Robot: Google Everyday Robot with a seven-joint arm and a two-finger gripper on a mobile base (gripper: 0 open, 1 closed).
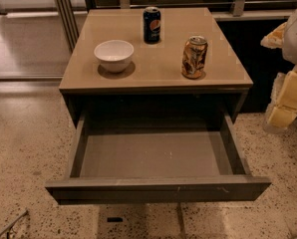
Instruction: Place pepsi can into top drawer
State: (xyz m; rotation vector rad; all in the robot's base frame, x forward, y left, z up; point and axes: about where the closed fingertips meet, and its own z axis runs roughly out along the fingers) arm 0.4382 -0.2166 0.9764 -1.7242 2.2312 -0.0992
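The pepsi can (pixel 152 24), dark blue with a round logo and a silver top, stands upright at the back middle of the tan table top (pixel 158 76). The top drawer (pixel 157 188) is pulled out towards me, wide and shallow, and its grey inside holds nothing. My gripper (pixel 284 101) is at the right edge of the view, beside the table's right side, off the table top and well right of the can. It holds nothing that I can see.
A white bowl (pixel 114 55) sits on the left of the table top. A gold-brown dented can (pixel 194 57) stands on the right, in front of the pepsi can. The floor is speckled stone. A dark railing runs behind the table.
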